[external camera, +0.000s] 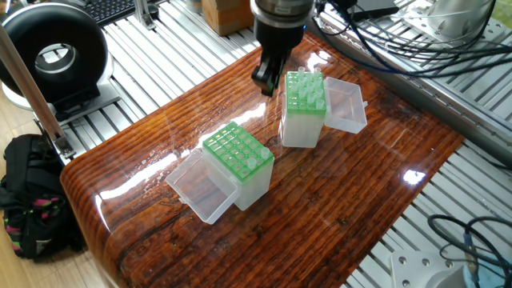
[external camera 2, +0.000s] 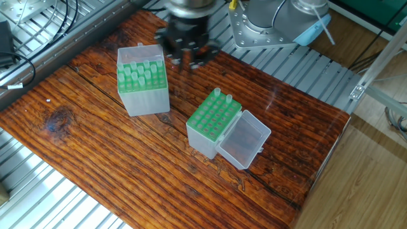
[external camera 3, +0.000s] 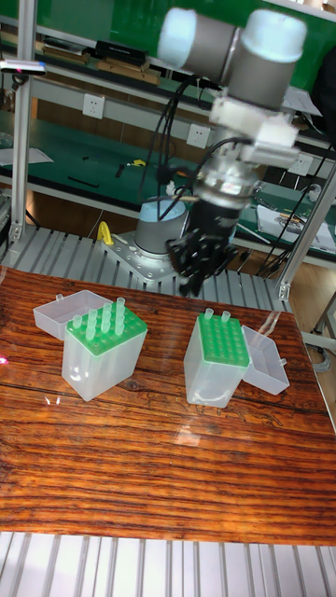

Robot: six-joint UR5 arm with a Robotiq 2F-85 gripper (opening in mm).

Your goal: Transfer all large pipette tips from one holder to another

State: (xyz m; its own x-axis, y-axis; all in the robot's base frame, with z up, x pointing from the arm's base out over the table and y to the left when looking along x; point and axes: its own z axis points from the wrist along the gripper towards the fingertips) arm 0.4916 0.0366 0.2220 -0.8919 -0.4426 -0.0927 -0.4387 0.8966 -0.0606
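The robot's dark two-finger hand [external camera: 268, 80] hangs in the air at the upper middle of one fixed view, just above and beside the fuller box. In the other fixed view the hand [external camera 2: 184, 58] is motion-blurred at the top centre; in the tall fixed view the hand [external camera 3: 194, 273] sits mid-frame above the gap between the two boxes. Whether its fingers are apart or together cannot be told, and nothing is visible between them.

Directly next to it stands a translucent plastic box with a green grid rack [external camera: 303, 110], lid open behind it, carrying most of the translucent whitish large pipette tips [external camera 2: 141, 74] upright in its holes. These tips [external camera 3: 105, 321] show at the left of the tall view.

Well apart, toward the lower left of one fixed view, stands a second translucent box with a green grid rack [external camera: 238, 164], its lid hinged open. Two tips [external camera 2: 223, 97] stand at its far edge, the other holes empty.

Both boxes rest on a glossy reddish-brown wooden counter [external camera: 344, 200].
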